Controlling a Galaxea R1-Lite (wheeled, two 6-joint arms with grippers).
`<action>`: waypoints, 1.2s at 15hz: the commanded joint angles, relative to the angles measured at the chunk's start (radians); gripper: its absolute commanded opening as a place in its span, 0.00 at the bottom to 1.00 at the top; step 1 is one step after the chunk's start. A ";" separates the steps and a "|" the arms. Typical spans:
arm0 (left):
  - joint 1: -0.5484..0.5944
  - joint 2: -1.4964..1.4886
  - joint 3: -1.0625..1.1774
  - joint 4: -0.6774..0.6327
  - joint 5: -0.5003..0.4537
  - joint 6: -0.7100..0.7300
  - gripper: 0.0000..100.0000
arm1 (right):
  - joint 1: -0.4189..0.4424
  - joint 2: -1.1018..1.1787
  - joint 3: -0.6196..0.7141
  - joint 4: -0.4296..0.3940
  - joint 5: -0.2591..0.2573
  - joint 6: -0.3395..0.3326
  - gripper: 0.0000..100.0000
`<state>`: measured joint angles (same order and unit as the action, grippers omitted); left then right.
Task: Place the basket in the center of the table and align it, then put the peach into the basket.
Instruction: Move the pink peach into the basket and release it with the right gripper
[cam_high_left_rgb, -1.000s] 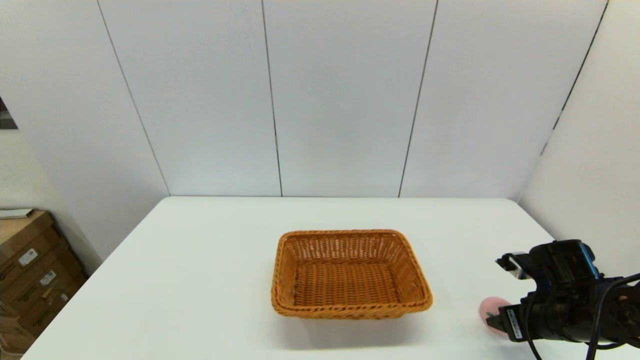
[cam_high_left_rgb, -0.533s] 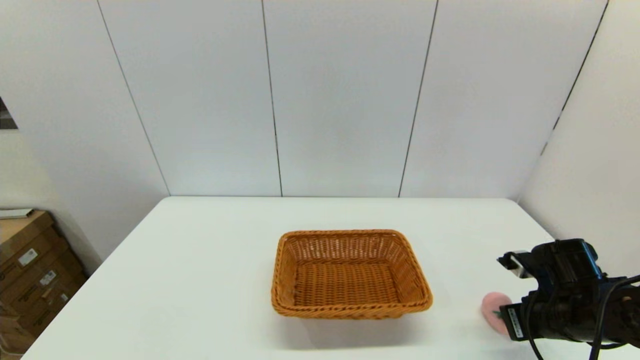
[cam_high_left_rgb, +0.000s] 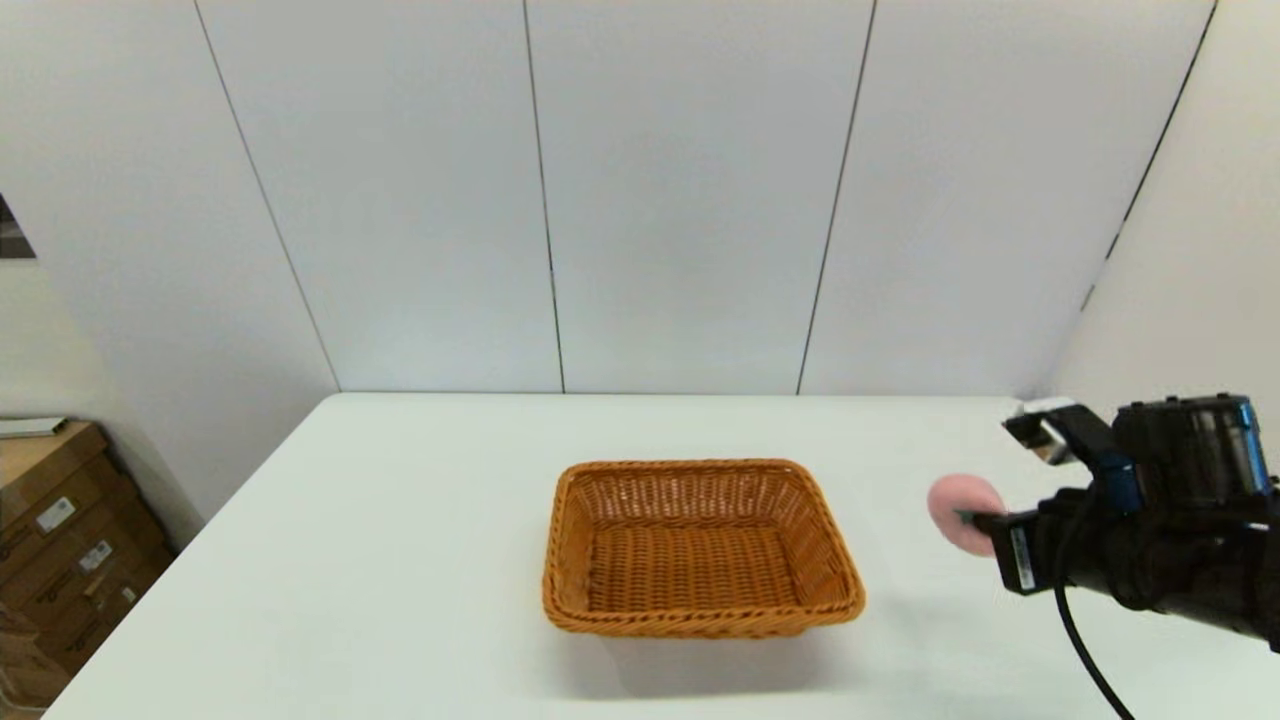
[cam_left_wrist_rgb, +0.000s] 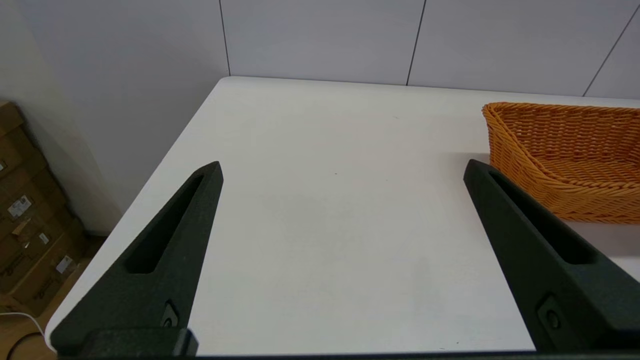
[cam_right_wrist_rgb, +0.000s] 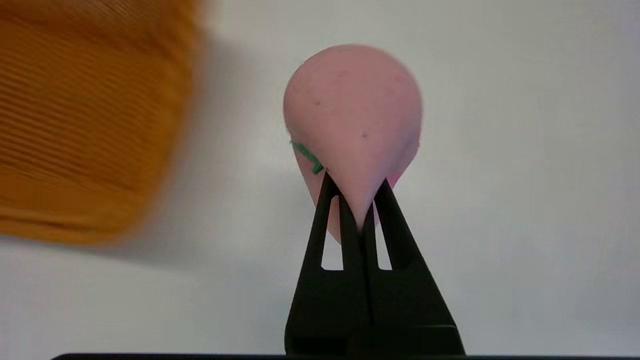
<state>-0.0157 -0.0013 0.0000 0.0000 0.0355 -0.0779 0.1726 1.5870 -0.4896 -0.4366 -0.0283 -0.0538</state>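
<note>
The right gripper (cam_high_left_rgb: 975, 520) is clamped on the peach (cam_high_left_rgb: 962, 510), its fingers (cam_right_wrist_rgb: 327, 200) pinching the fruit's narrow end and holding it in the air above the table (cam_high_left_rgb: 400, 560), to the right of the basket (cam_high_left_rgb: 700, 545). The basket stands near the table's centre. The left gripper (cam_left_wrist_rgb: 342, 170), fingers spread wide and holding nothing, hangs over the table's left part beside the basket.

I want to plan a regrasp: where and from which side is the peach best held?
Grip the peach across its narrow tapered end, from the robot's right side; there the right tool is shut on it, and the taper probably fits between the fingers.
</note>
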 joint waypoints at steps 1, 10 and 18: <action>-0.001 0.000 0.000 0.000 0.000 0.000 1.00 | 0.248 -0.087 -0.236 0.141 -0.035 0.006 0.00; -0.001 0.000 0.000 0.000 0.001 -0.002 1.00 | 0.551 0.318 -0.451 0.156 -0.125 0.035 0.00; 0.000 0.000 0.000 0.000 0.001 0.000 1.00 | 0.582 0.442 -0.555 0.199 -0.136 0.097 1.00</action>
<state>-0.0162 -0.0013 0.0000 0.0000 0.0360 -0.0787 0.7528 2.0147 -1.0343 -0.2328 -0.1621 0.0115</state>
